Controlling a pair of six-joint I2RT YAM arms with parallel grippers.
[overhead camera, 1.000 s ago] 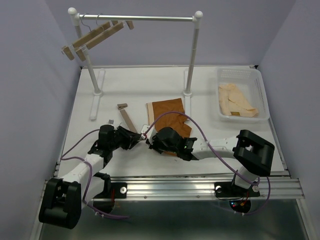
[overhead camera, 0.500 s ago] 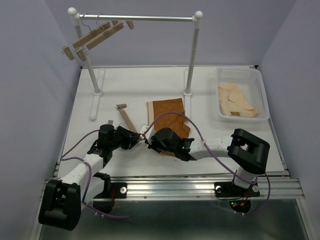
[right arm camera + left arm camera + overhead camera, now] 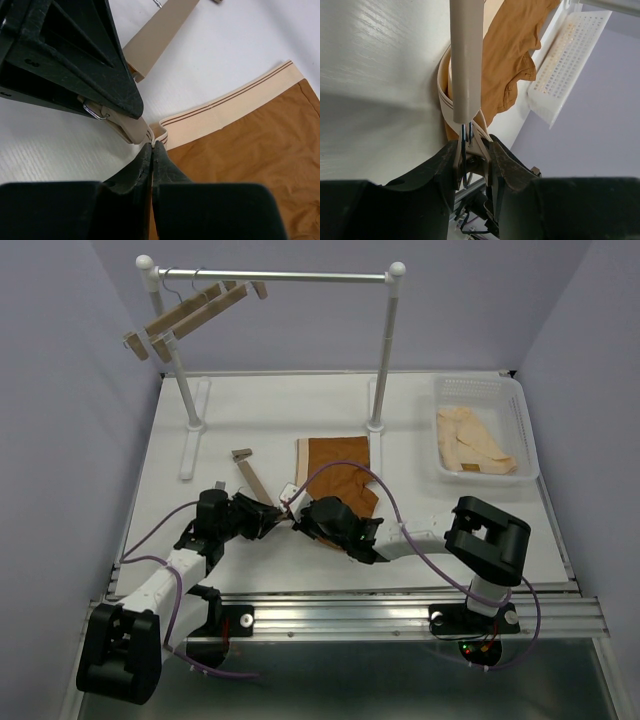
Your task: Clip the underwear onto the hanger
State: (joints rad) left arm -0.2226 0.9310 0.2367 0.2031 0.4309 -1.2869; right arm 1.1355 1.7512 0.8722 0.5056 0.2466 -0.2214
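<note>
The light-wood hanger (image 3: 254, 478) lies on the table, its bar also showing in the left wrist view (image 3: 466, 60). My left gripper (image 3: 264, 518) is shut on the hanger's near end clip (image 3: 472, 152), squeezing it. The rust-brown underwear (image 3: 340, 472) with its beige waistband (image 3: 230, 105) lies just right of the hanger. My right gripper (image 3: 299, 519) is shut on a corner of the waistband (image 3: 152, 145), right beside the clip's tip (image 3: 131, 131). Whether the waistband sits inside the clip's mouth cannot be told.
A white clothes rack (image 3: 270, 277) at the back carries two more wooden hangers (image 3: 190, 312); its right post (image 3: 379, 390) stands behind the underwear. A white basket (image 3: 525, 410) at the right holds a cream garment (image 3: 473, 443).
My right gripper has edged toward the back with the waistband corner. The right arm's elbow has swung left. The left gripper has stayed put.
</note>
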